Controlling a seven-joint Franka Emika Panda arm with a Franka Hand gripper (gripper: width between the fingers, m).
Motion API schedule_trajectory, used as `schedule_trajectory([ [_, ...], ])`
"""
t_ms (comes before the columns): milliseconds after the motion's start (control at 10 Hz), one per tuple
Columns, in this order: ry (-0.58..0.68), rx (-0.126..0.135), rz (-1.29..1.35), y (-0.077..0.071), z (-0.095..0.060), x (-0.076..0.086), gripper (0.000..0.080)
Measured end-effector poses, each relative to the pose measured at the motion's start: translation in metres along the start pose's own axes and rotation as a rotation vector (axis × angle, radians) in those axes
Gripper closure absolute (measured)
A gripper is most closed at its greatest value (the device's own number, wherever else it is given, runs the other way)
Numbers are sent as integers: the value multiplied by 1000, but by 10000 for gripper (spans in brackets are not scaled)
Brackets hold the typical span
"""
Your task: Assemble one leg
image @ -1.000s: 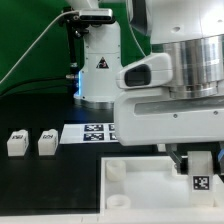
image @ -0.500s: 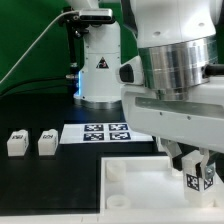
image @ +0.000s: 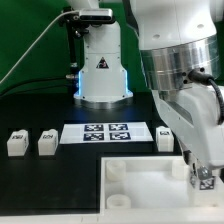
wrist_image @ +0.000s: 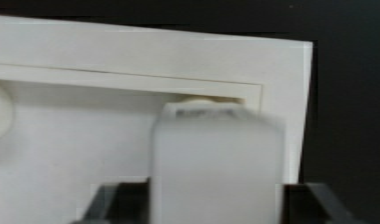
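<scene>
Our arm swung toward the exterior view's right, uncovering a spare post (image: 165, 138). Over the tabletop (image: 140, 180), our gripper (image: 203, 178) clamped the leg (image: 203, 181) in a corner socket (wrist_image: 208, 102), turning it to screw it in. Three posts (image: 30, 143) waited.

— Where was the held leg (image: 203, 178)?

— Upright at the exterior view's right, in the tray top's (image: 140, 170) right corner, its square tag facing the camera. In the wrist view the leg (wrist_image: 217, 155) stood as a plain white post in the corner socket (wrist_image: 208, 102).

— And the others?

— Two legs (image: 15, 143) (image: 46, 143) stood side by side on the black table at the left; another (image: 166, 138) stood beside the marker board (image: 107, 132).
</scene>
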State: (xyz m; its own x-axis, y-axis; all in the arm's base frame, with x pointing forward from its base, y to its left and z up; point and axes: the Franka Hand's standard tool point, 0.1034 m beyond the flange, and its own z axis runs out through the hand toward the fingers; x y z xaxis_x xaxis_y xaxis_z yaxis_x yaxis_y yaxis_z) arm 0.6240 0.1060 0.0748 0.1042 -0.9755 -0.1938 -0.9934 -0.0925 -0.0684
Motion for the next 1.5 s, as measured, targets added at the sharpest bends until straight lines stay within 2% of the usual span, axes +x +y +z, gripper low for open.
schedule_trajectory([
  [100, 3, 1, -89, 0, 1, 0, 335],
  [200, 5, 1, -200, 0, 3, -2, 214],
  [300, 8, -1, -309, 0, 3, -8, 170],
  [400, 17, -5, -501, 0, 3, -10, 170],
  [800, 20, -12, -927, 0, 3, -8, 151],
  [1100, 64, -76, -1469, 0, 3, -8, 151],
  [1200, 63, -81, -1568, -1, 2, -7, 151],
  [1400, 63, -80, -1575, -1, 2, -7, 151],
  [1500, 63, -80, -1575, -1, 2, -7, 275],
])
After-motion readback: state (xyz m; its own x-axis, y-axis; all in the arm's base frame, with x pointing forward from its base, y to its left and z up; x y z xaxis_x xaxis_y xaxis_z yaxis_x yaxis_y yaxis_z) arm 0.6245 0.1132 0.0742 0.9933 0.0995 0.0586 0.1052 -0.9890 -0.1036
